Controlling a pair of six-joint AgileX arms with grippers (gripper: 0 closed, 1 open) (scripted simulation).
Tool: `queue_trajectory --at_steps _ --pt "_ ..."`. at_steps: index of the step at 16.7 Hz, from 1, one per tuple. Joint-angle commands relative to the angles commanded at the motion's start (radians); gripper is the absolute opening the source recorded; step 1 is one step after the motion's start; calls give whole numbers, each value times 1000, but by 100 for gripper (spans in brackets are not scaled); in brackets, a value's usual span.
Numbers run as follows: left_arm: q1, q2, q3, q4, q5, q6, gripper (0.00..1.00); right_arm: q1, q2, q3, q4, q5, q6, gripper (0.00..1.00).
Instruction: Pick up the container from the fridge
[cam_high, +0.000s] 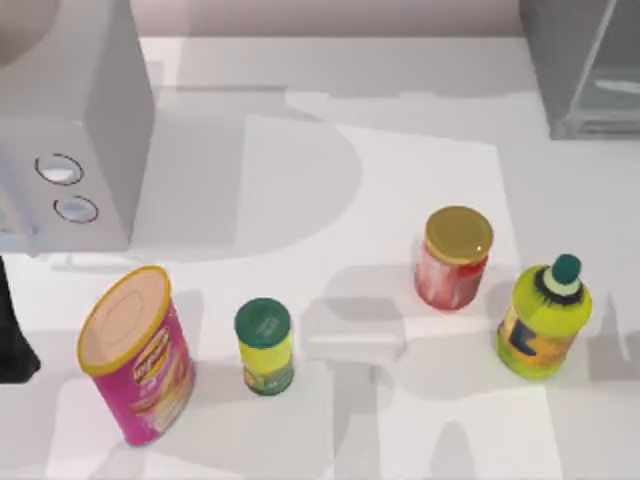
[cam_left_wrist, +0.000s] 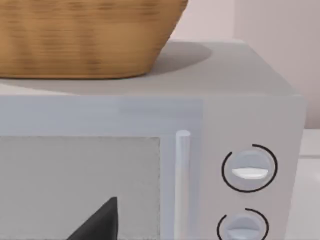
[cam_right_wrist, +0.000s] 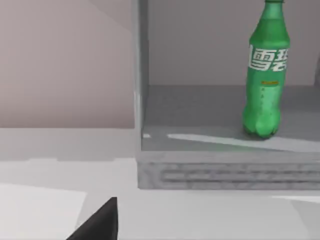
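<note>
Currently the container (cam_right_wrist: 266, 75), a slim bright-green bottle with white lettering on its label, stands upright on the floor of the fridge (cam_right_wrist: 200, 170), inside the open grey cabinet and away from its front lip. From above, the fridge (cam_high: 580, 70) occupies the far right corner of the table (cam_high: 420, 160), with its front open. Each wrist view shows a dark wedge of its own arm's tool, the left tool (cam_left_wrist: 97, 222) and the right tool (cam_right_wrist: 97, 222), at the frame's lower edge (whether either is released or clenched cannot be told). The left wrist camera faces a light grey box with two round knobs (cam_left_wrist: 250, 170), and a woven basket (cam_left_wrist: 85, 35) rests on top of it; the same box (cam_high: 70, 120) sits at the table's far left. On the near half of the table, left to right, stand a pink canister with a yellow rim (cam_high: 137, 355), a small green-lidded can (cam_high: 264, 346), a red jar with a gold lid (cam_high: 456, 256) and a yellow-green bottle with a dark teal cap (cam_high: 545, 318), all upright and apart from one another.
</note>
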Motion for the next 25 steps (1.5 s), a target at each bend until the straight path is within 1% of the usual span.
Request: queue_trajectory --at_steps 2,4,6,8,12,17,21,25 --pt "0 0 0 0 0 0 100 0 0 2 0 0 0 100" --pt "0 0 0 0 0 0 100 -12 29 24 30 -22 2 100" --pt "0 0 0 0 0 0 100 -35 100 58 102 -70 6 100" --pt "0 0 0 0 0 0 100 -61 209 90 214 -136 13 100" --pt "0 0 0 0 0 0 100 -155 521 144 550 -285 32 100" --pt "0 0 0 0 0 0 100 -337 1067 196 1070 -430 56 100" --pt "0 0 0 0 0 0 100 -480 1460 226 1393 -487 54 100" --pt "0 0 0 0 0 0 100 -537 1705 217 1558 -508 34 100"
